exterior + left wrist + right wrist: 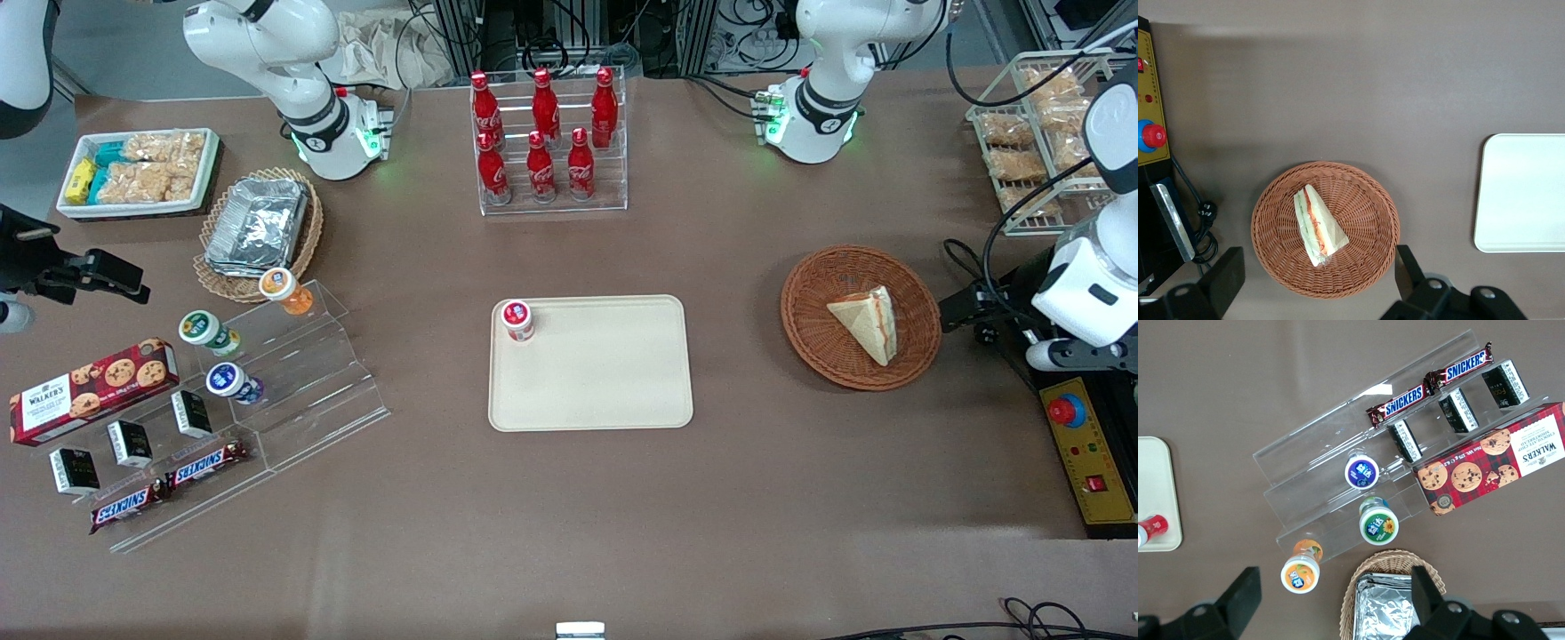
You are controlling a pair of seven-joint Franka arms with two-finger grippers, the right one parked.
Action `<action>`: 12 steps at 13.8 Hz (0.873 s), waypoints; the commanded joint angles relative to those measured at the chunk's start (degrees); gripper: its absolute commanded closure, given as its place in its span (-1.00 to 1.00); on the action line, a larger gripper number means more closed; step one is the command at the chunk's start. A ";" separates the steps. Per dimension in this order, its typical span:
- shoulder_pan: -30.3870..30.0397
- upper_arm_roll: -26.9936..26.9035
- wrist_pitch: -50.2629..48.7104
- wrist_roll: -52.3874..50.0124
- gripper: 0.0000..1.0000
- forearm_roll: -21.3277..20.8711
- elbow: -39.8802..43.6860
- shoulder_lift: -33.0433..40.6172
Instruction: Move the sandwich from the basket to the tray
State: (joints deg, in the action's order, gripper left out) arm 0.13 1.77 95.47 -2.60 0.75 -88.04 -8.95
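Observation:
The sandwich (pixel 867 322), a pale wedge with an orange-red stripe, lies in the round reddish-brown basket (pixel 800 329). In the left wrist view the sandwich (pixel 1317 227) lies near the middle of the basket (pixel 1271 227). The beige tray (pixel 605 382) lies flat at the table's middle, toward the parked arm's end from the basket; its edge shows in the left wrist view (pixel 1525 200). My left gripper (pixel 969 313) hangs above the table beside the basket, toward the working arm's end. It is open and empty (pixel 1317 280), its fingers (pixel 1225 277) spread narrower than the basket.
A small red-lidded cup (pixel 517 320) stands on a tray corner. A yellow emergency-stop box (pixel 1085 444) with cables lies close to the basket. A rack of red bottles (pixel 547 142) stands farther from the camera. An acrylic snack stand (pixel 267 382) is toward the parked arm's end.

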 commanded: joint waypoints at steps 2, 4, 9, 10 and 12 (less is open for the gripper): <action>-0.13 0.34 -0.28 0.85 -1.00 0.57 1.46 -0.54; -0.13 0.34 -0.28 0.85 -1.00 0.74 1.46 -1.15; 0.04 0.43 -0.37 0.85 -1.00 0.75 1.46 -0.54; 0.31 0.60 -0.37 0.24 -1.00 0.75 1.46 -0.45; 0.49 0.60 -0.37 -0.21 -1.00 0.57 1.55 -0.45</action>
State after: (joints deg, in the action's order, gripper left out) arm 0.50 2.20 95.49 -2.62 0.90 -87.52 -9.46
